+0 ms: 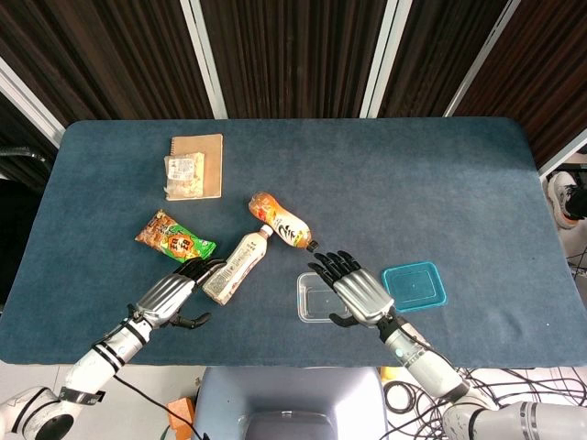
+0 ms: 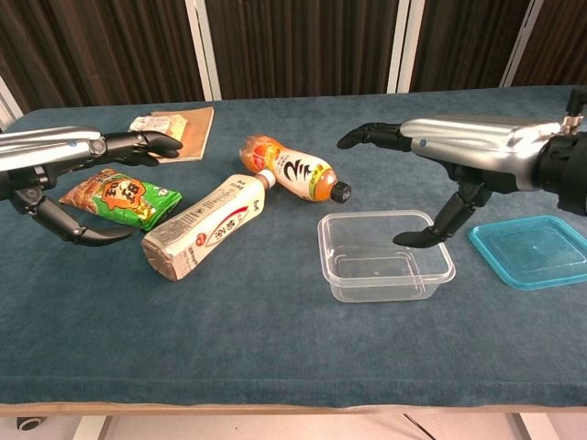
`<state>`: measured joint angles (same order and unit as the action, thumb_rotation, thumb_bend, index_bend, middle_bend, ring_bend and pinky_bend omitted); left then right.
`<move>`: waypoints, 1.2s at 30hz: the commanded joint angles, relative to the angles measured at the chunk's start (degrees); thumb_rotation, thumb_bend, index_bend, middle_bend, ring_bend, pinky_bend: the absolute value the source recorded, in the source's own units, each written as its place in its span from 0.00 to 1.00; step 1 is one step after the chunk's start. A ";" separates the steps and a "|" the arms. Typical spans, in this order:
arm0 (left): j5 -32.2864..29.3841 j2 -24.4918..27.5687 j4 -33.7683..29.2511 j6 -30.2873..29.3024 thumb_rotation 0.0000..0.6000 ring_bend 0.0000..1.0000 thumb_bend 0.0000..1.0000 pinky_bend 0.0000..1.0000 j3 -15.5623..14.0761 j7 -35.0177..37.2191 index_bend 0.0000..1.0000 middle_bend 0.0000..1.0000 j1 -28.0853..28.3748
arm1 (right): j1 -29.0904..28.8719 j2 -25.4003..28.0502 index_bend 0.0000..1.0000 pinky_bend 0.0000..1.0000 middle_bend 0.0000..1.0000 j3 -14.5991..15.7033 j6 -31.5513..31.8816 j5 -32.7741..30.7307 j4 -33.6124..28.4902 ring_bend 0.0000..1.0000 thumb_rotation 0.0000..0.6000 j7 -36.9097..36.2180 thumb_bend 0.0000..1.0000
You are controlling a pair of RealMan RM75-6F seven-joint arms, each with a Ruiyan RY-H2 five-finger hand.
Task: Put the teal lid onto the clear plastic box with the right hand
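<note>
The teal lid lies flat on the blue table, just right of the clear plastic box, which stands open and empty near the front edge. My right hand hovers flat over the box's right side, fingers stretched out and thumb pointing down toward the box rim, holding nothing. My left hand hovers open at the front left, beside the white bottle and holds nothing.
An orange bottle lies behind the box. A green snack packet sits at the left. A brown notebook with a small packet on it lies further back left.
</note>
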<state>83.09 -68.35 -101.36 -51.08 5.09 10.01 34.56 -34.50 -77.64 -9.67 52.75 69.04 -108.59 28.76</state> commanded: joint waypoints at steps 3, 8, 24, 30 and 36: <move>-0.49 0.38 -0.60 -1.04 1.00 0.06 0.32 0.05 -0.36 -1.62 0.00 0.06 -0.47 | -0.06 1.22 0.00 0.07 0.00 1.10 0.08 0.16 -0.95 0.00 1.00 -0.32 0.18; 2.18 5.88 -3.36 -7.03 1.00 0.06 0.34 0.05 -3.23 -7.89 0.00 0.06 -4.44 | 0.16 5.87 0.00 0.07 0.00 2.05 0.31 -1.83 -2.80 0.00 1.00 -0.22 0.17; 7.71 5.69 10.22 -28.67 1.00 0.06 0.35 0.04 -11.52 -11.40 0.00 0.05 -23.30 | 1.88 19.85 0.00 0.00 0.00 7.62 -4.90 -11.78 6.94 0.00 1.00 -2.12 0.10; 6.74 4.08 12.15 -25.12 1.00 0.06 0.35 0.04 -11.47 -12.95 0.00 0.05 -22.61 | -0.01 16.36 0.00 0.00 0.00 8.99 -8.58 -12.88 12.31 0.00 1.00 -2.17 0.10; 5.57 2.43 13.62 -24.39 1.00 0.06 0.35 0.04 -10.20 -16.26 0.00 0.05 -22.42 | -3.51 13.45 0.00 0.00 0.00 10.51 -10.68 -19.26 15.19 0.00 1.00 2.99 0.10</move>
<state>89.14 -65.37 -88.28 -75.64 -5.54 -5.49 12.11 -36.45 -62.79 0.04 42.94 52.24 -94.64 29.66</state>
